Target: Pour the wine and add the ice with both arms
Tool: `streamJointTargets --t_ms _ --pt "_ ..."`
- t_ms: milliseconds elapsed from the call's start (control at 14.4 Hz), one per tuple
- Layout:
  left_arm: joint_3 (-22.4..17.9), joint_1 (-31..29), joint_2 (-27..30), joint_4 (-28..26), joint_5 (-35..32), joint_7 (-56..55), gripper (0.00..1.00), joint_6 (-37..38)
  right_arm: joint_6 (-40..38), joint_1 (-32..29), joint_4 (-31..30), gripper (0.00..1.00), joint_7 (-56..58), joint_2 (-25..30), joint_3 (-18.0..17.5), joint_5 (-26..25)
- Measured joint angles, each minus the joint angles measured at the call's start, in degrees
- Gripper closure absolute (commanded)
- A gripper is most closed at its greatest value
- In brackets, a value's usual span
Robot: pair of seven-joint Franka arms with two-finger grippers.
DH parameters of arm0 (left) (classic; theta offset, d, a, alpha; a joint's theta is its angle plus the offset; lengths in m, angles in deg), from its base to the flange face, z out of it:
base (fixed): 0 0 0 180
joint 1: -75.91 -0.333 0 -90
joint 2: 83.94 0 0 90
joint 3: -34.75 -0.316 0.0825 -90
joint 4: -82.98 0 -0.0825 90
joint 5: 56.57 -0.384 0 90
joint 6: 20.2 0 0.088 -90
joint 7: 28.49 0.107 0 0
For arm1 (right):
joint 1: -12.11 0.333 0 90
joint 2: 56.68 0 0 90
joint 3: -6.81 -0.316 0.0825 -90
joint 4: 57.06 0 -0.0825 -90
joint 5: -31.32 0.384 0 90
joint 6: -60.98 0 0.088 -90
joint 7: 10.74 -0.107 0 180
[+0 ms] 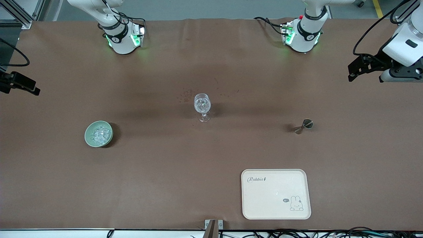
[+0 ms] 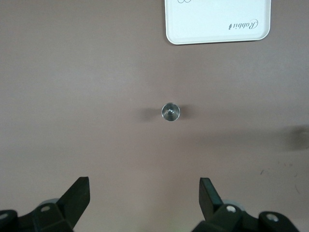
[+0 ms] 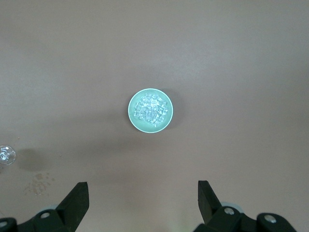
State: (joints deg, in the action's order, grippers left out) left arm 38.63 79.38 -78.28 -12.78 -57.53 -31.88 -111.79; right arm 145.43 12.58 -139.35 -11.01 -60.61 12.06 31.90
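Starting step: left gripper [image 2: 144, 193] over jigger [image 2: 170, 111], right gripper [image 3: 143, 194] over ice [image 3: 150, 109], both wide open, empty; you descend next, probably.

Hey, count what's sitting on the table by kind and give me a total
Clear stemmed wine glass: 1
Pale green bowl of ice cubes: 1
Small metal jigger: 1
Cream rectangular rabbit tray: 1
Total: 4
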Motion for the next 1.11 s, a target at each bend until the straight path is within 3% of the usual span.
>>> streamJointTargets --t_ms 695,903,1112 --pt "-2.14 -3.54 -3.32 1.97 0.01 2.26 0.0 -0.51 -0.03 -0.01 0.0 0.0 0.0 0.0 0.02 0.0" --pt "-2.68 -7.01 -7.2 1.95 0.02 0.47 0.0 -0.2 -0.22 0.0 -0.85 0.0 0.04 0.01 -0.05 0.03" --pt "-3.01 -8.34 -13.86 2.03 0.05 -5.84 0.0 0.65 4.73 0.04 -6.52 0.0 0.42 -0.13 -0.31 0.25"
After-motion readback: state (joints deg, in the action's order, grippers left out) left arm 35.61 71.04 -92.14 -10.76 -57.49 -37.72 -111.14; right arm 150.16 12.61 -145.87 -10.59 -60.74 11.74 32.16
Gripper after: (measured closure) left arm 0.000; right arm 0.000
